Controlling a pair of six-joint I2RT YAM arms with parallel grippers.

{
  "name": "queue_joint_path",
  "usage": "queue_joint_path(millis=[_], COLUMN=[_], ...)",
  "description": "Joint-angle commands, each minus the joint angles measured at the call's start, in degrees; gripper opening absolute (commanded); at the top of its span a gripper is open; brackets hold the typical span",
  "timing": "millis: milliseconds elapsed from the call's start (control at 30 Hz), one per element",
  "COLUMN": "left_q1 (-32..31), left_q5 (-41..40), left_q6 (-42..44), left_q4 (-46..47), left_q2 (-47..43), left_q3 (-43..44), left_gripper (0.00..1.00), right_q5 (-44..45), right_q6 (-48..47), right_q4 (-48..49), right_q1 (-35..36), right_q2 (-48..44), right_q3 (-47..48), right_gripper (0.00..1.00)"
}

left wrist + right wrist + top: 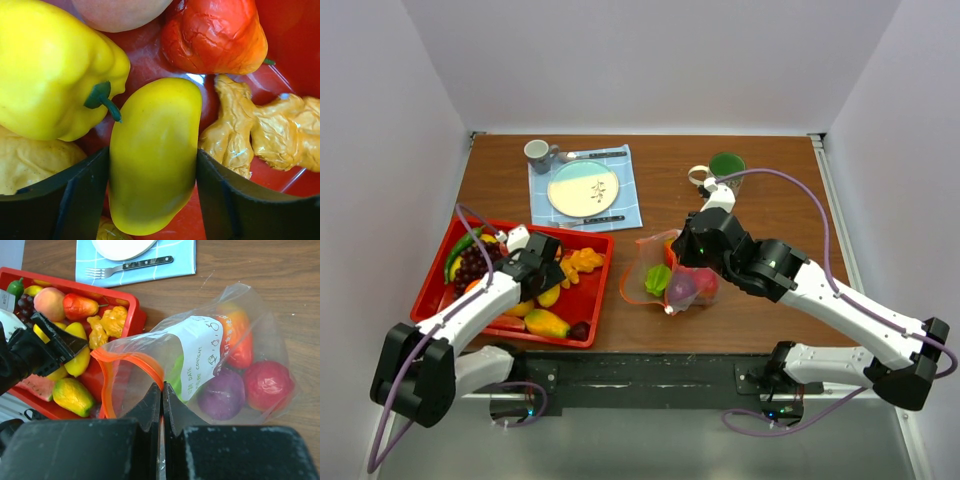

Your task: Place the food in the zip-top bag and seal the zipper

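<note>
My left gripper [152, 190] is down in the red tray [598, 290], its two fingers pressed against both sides of a yellow mango-shaped food piece [155, 150]. A yellow pepper [50, 65], an orange-red fruit [215, 35] and a ginger root [260, 130] lie close around it. The zip-top bag [210, 350] lies on the table to the right of the tray. It holds a purple piece [222, 395], a red one [267, 385] and a green one [658, 280]. My right gripper [162, 387] is shut on the orange zipper [107, 385] rim, holding the mouth open toward the tray.
A blue cloth [620, 205] at the back carries a plate [583, 189], a fork [127, 266] and a knife. A mug [537, 152] stands beside it and a green cup [727, 166] at the back right. More fruit fills the tray's left side.
</note>
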Motion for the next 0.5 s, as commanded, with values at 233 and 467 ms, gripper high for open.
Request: queue_joint_path(millis=[233,467], left_q1=[0.3,0.2], left_q5=[3.5,12.5], left_q6=[4.2,11.0], left_q4=[-2.4,-3.3], left_q2=[-10.1,-18.0], left_q3=[4.6,9.8], left_gripper=[0.33,0.24], right_q5=[-0.3,-0.1], right_q6=[-0.7,-1.2], right_q4=[1.8,1.4], right_q1=[-0.1,-0.1], right_q2=[0.9,2.4], right_q3=[2.6,3.9], right_gripper=[0.0,0.0])
